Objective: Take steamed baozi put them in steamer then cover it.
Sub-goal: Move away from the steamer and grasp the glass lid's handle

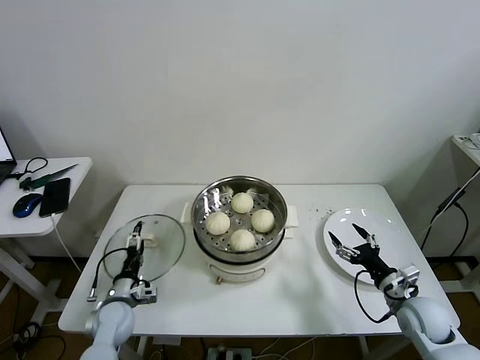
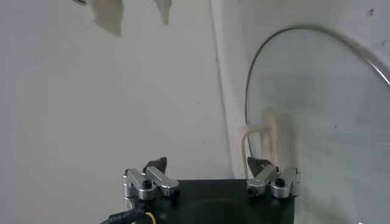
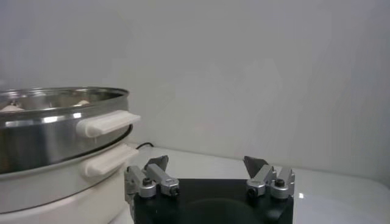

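Four steamed baozi (image 1: 241,220) sit in the steamer (image 1: 240,206); the cover (image 1: 144,246) lies flat on the surface (image 1: 300,292), left of it. My left gripper (image 1: 135,244), jaws wide, hovers at its handle (image 1: 149,241). My right gripper (image 1: 352,245), jaws wide, idles over the plate (image 1: 375,219).

shiny steel steamer (image 1: 238,217), clear glass cover (image 1: 150,244) with metal rim, smooth matt baozi (image 1: 241,202)
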Available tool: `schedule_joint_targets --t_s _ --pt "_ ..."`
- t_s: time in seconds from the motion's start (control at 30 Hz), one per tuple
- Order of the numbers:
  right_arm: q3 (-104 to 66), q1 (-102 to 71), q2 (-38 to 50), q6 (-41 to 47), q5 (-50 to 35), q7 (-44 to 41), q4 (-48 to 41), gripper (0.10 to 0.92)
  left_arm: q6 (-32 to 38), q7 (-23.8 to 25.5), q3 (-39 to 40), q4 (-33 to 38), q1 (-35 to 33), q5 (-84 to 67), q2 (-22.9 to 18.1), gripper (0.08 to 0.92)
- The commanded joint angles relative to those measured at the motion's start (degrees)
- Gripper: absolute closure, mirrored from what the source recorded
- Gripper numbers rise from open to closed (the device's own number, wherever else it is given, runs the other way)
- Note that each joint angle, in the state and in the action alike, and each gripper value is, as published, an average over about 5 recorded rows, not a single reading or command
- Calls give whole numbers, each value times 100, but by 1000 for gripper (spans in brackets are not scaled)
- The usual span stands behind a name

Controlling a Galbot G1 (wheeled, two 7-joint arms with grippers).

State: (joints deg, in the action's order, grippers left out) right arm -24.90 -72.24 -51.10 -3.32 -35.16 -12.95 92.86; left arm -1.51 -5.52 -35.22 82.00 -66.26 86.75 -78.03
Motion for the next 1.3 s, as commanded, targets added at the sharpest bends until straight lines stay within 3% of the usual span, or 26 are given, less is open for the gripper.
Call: schedule_joint_targets --t_s 0.03,0.67,0.77,1.3 --pt "-52 -70 -42 2 70 -25 -19 203 -1 -43 19 -558 467 78 -7 177" --pt "-53 -81 -135 -115 219 -139 -123 203 78 -157 3 -950 757 -61 -28 183" --pt "-55 -76 -158 -125 236 -149 -138 203 98 -162 -15 -984 748 -79 -41 236" --pt "7 -31 -222 -161 351 -173 -170 203 112 -196 -6 -664 568 -403 -29 701"
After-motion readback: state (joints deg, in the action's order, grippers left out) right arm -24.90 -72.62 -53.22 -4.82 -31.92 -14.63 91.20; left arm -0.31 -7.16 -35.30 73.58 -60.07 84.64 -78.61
